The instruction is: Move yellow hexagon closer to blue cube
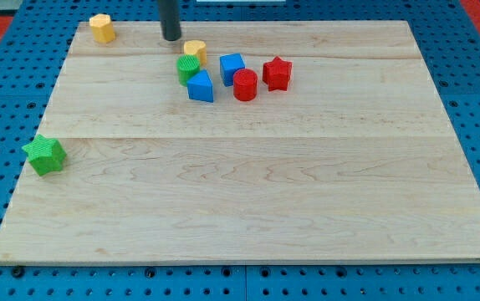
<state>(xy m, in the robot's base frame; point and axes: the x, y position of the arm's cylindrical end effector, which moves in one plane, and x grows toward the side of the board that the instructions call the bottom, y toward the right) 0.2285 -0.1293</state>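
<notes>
Camera view | my tip [171, 38] is set down bare, nothing held, right of yellow hexagon [195, 50] | blue cube [232, 68] is seen near hexagon's lower right.

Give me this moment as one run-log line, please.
my tip: right of yellow hexagon | blue cube: right of hexagon, apart | push: pending

Bright even light, soft short shadows, sharp focus, no glare
</notes>
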